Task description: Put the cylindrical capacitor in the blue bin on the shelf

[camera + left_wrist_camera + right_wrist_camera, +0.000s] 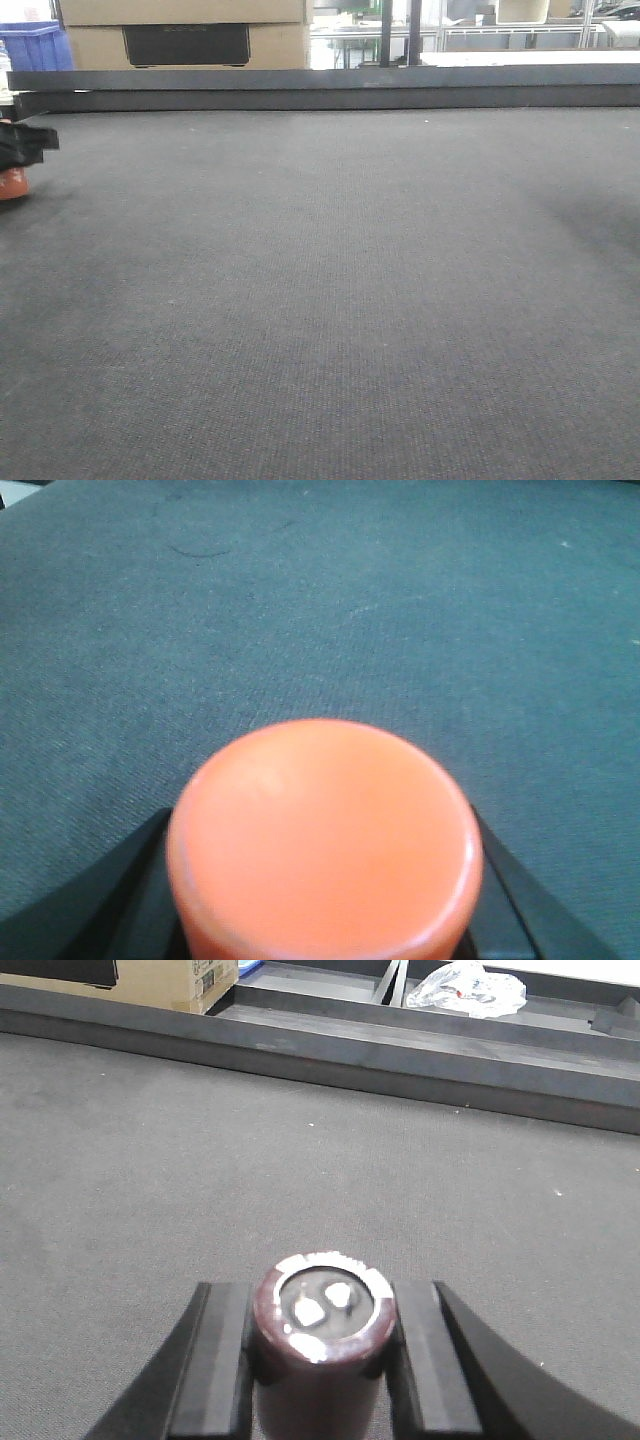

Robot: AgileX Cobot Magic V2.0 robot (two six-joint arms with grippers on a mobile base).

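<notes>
Smooth, glossy orange capacitor (325,835); matt, coarse-woven grey cloth (330,300).

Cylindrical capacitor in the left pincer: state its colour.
The cylindrical capacitor is plain orange; the left wrist view shows it best.

A workshop or storeroom of an industrial kind is indicated. A broad dark grey textile-covered work table (330,300) is bounded at its far edge by a raised dark rail (330,88). Beyond that edge, brown cardboard cartons (180,12) are stacked beside a blue ribbed plastic crate (35,48). Pale metal-framed benches (500,38) are seen farther back. A crumpled clear plastic bag (465,988) is seen behind the rail.
</notes>
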